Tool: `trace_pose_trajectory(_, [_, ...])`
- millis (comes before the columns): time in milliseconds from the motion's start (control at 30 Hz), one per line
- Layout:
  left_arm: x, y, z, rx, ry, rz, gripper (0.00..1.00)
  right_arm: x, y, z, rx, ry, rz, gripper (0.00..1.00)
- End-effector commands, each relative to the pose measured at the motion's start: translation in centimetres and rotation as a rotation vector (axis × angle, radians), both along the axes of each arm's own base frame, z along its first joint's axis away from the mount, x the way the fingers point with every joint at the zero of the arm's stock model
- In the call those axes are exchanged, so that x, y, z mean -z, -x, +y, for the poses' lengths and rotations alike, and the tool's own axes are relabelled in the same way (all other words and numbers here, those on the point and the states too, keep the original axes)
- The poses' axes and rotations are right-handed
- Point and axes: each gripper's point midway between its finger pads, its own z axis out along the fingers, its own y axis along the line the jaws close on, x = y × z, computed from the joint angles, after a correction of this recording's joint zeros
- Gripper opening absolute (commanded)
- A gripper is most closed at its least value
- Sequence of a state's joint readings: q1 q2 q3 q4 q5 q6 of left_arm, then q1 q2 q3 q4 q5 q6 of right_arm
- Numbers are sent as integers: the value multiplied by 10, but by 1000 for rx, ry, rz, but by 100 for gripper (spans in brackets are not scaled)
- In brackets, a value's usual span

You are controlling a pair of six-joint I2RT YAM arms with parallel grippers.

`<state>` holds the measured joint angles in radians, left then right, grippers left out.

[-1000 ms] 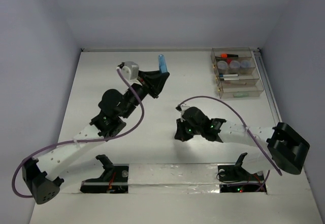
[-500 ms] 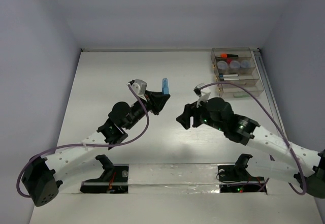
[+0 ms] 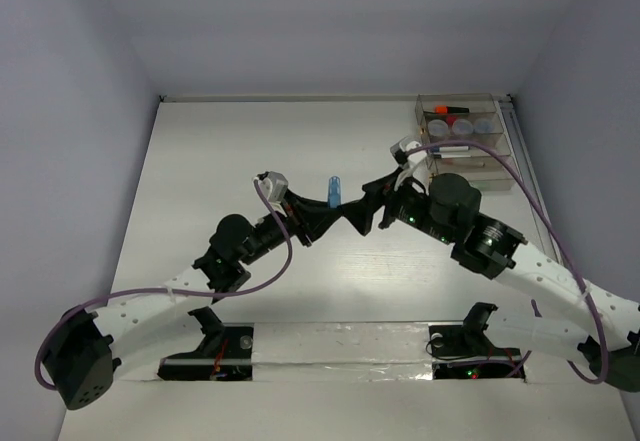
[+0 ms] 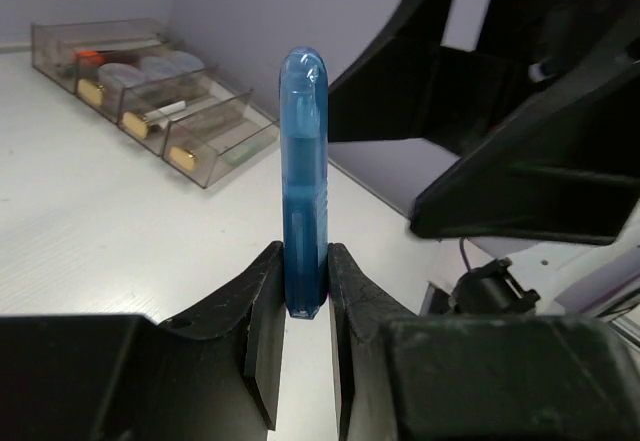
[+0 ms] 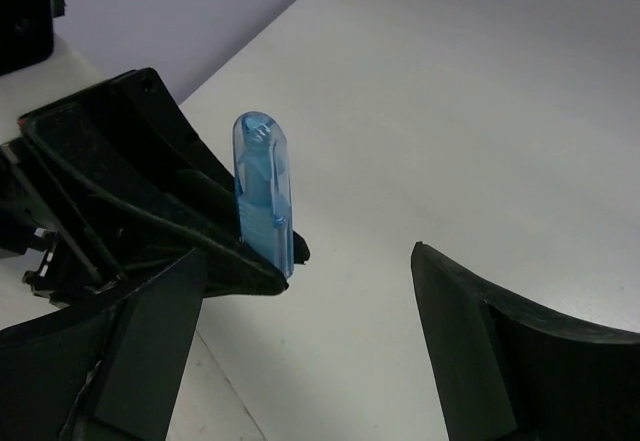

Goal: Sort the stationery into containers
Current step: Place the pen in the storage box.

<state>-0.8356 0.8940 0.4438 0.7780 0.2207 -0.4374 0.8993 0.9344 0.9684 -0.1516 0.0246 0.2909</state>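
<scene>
the left gripper [image 4: 303, 281] is pinching the light blue highlighter [image 4: 303, 171] by its lower end, jaws clamped tight on it. the stubby translucent barrel with its rounded cap is standing upright above the middle of the white table [image 3: 200, 181]. the right gripper [image 5: 306, 253] is facing it with fingers spread wide, holding nothing. this is looking like a hand-over. the next move is calling for the right fingers to close on the free upper part before the left lets go, then a carry to the clear stepped organiser [image 4: 215, 156] at the far right. the smooth, glossy plastic is likely to slip if gripped off-centre.
</scene>
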Motion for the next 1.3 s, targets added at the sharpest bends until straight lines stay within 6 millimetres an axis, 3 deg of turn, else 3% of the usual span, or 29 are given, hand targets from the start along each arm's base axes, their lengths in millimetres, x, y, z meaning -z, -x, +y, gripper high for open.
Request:
trace_pose_trajectory(0, [-26, 15, -4, 84, 87, -68, 0, -31, -2, 15, -52, -81, -63, 88])
trace_pose_trajectory(333, [-27, 23, -10, 143, 115, -74, 0, -26, -9, 25, -132, -147, -21, 73])
trace_pose_trajectory(533, [-29, 24, -11, 151, 120, -76, 0, -19, -7, 26, -213, -193, 38, 52])
trace_pose_trajectory(833, [-35, 22, -13, 151, 133, -79, 0, 1, 2, 37, -305, -185, 110, 51])
trace_pose_trajectory(967, [-40, 22, -12, 149, 145, -83, 0, 2, 1, 36, -294, -185, 110, 21])
trace_pose_trajectory(1033, [-41, 21, -11, 141, 149, -80, 0, 3, -2, 33, -280, -183, 110, 13])
trace_pose_trajectory(1100, [-40, 19, -10, 127, 148, -72, 15, 0, -7, 28, -249, -187, 99, 5])
trace_pose_trajectory(1133, [-38, 16, -9, 107, 140, -65, 35, 0, -8, 27, -239, -184, 96, 3])
trace_pose_trajectory(1267, [-28, 3, -3, 25, 84, -35, 79, 1, -37, 7, -113, -180, 100, 0])
